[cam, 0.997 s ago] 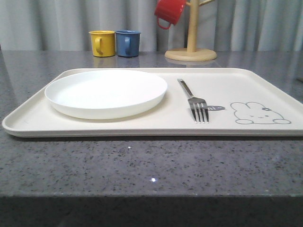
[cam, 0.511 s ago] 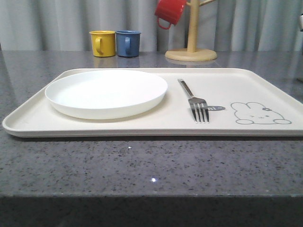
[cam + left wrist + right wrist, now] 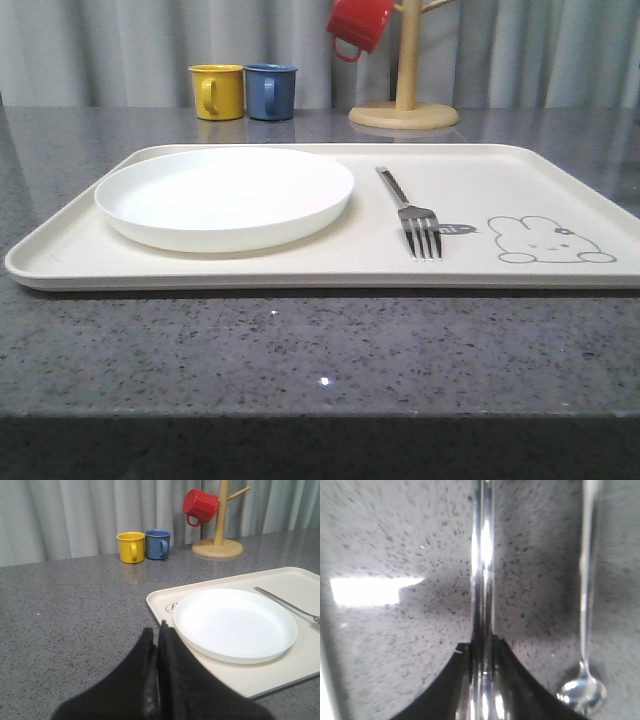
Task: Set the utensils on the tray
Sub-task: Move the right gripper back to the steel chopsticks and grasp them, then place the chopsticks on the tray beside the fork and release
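The cream tray (image 3: pixel 470 180) lies across the grey counter with a silver fork (image 3: pixel 408 212) on it, tines toward me, beside the rabbit drawing. In the right wrist view my right gripper (image 3: pixel 482 647) is shut on the pair of shiny chopsticks (image 3: pixel 482 555), which run out from between its fingers over the speckled counter. A silver spoon (image 3: pixel 587 605) lies on the counter beside them. My left gripper (image 3: pixel 156 630) is shut on nothing and hovers by the tray's (image 3: pixel 155 602) left rim; the fork's handle (image 3: pixel 285 602) shows beyond the plate.
A round white plate (image 3: pixel 225 195) fills the tray's left half. Behind the tray stand a yellow mug (image 3: pixel 217 91) and a blue mug (image 3: pixel 270 91). A red mug (image 3: pixel 358 24) hangs on a wooden mug tree (image 3: pixel 405 90) at the back.
Tray, plate and fork have not moved. A small pale shape that showed at the front view's right edge half a second ago is gone.
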You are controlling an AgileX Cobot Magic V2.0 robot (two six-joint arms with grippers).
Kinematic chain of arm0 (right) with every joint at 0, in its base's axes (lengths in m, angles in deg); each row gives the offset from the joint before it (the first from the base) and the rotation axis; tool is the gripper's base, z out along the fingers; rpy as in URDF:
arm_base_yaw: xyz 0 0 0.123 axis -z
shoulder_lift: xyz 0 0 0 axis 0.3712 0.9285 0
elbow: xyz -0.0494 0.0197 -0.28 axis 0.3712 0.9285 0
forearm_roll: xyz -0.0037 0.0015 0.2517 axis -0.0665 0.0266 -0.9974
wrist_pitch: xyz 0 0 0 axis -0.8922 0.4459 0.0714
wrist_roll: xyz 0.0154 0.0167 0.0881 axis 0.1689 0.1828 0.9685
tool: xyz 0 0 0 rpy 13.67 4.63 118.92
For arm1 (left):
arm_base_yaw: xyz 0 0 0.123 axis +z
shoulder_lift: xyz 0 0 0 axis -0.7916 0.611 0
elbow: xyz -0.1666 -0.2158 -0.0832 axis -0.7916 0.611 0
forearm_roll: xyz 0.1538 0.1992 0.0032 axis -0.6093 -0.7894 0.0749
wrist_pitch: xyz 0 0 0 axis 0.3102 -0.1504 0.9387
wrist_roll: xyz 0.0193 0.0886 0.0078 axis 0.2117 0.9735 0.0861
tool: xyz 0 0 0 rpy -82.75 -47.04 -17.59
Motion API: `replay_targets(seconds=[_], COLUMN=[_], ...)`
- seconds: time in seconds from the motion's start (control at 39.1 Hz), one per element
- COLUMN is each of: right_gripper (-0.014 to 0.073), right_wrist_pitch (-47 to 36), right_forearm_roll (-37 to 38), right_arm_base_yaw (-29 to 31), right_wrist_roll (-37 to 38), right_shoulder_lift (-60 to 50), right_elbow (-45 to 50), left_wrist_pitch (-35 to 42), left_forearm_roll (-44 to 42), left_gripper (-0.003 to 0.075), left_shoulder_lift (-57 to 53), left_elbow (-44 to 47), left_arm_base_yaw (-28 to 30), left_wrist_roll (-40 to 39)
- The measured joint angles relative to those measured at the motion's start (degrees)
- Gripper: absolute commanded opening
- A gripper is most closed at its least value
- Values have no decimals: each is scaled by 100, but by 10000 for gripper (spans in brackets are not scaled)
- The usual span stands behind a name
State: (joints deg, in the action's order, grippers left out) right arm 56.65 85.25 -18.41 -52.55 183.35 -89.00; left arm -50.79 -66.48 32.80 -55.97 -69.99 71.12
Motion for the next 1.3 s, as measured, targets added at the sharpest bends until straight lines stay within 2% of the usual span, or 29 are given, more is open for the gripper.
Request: replay_targets(seconds=[0.23,0.46,0.59,0.89,1.2,1.3], right_gripper=[-57,-57,-57,-57,-54,13], right_wrist_pitch=[42,46,46,-181,-264,-264], right_forearm_roll=[-242,-576,-630,-861,-886,-886], right_arm_base_yaw=[-705,-1877,-2251,-2348,-2348,-2348], right_wrist_roll=[579,1029,1331,1715,1808,1821], right_shoulder_lift=[-612,-503,-239,569,602,602], right_elbow=[-13,-13,-13,-13,-35,-35], left_wrist_pitch=[0,0,0,0,0,0], left_forearm_roll=[0,0,0,0,0,0], left_gripper=[-18,-18,-18,-18,-18,-18], left_shoulder_lift=[0,0,0,0,0,0], left_elbow=[0,0,0,0,0,0], left_arm_base_yaw=[0,0,0,0,0,0], left_wrist_roll=[0,0,0,0,0,0])
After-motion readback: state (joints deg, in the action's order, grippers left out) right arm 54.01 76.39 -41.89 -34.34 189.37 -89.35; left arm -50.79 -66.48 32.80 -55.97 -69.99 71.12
